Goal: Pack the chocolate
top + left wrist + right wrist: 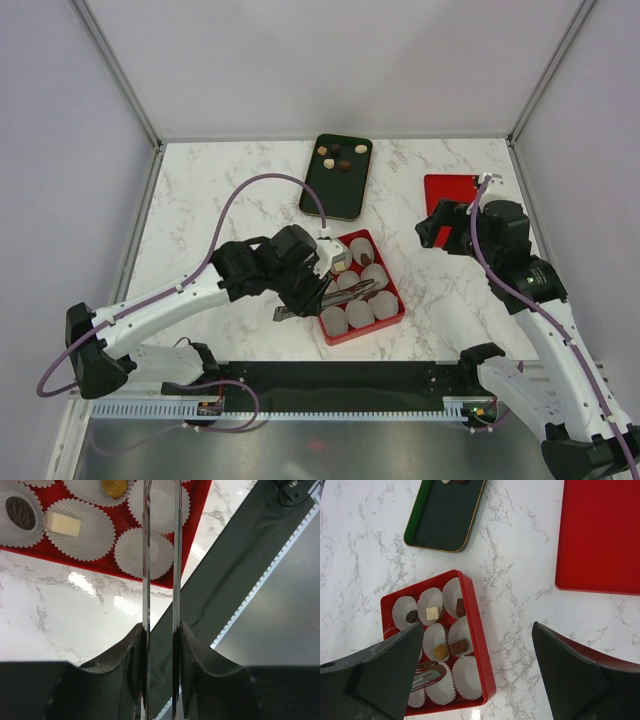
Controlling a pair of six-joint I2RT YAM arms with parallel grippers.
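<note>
Several chocolates (343,166) lie on the dark green tray (330,195) at the back. More sit in paper cups in the red box (392,318): a dark one (20,512), a white cube (62,524) and a gold round one (115,486). The right wrist view also shows brown pieces (460,607) there. My left gripper (318,290) is shut on metal tweezers (145,555), whose blades reach over the box with a narrow gap; their tips (427,672) hang over a lower cup. I cannot tell if they hold anything. My right gripper (440,228) is open and empty, to the right of the box.
A flat red lid (450,192) lies at the back right, also in the right wrist view (600,535). Several white paper cups (467,677) in the box hold nothing. A black rail (340,378) runs along the near table edge.
</note>
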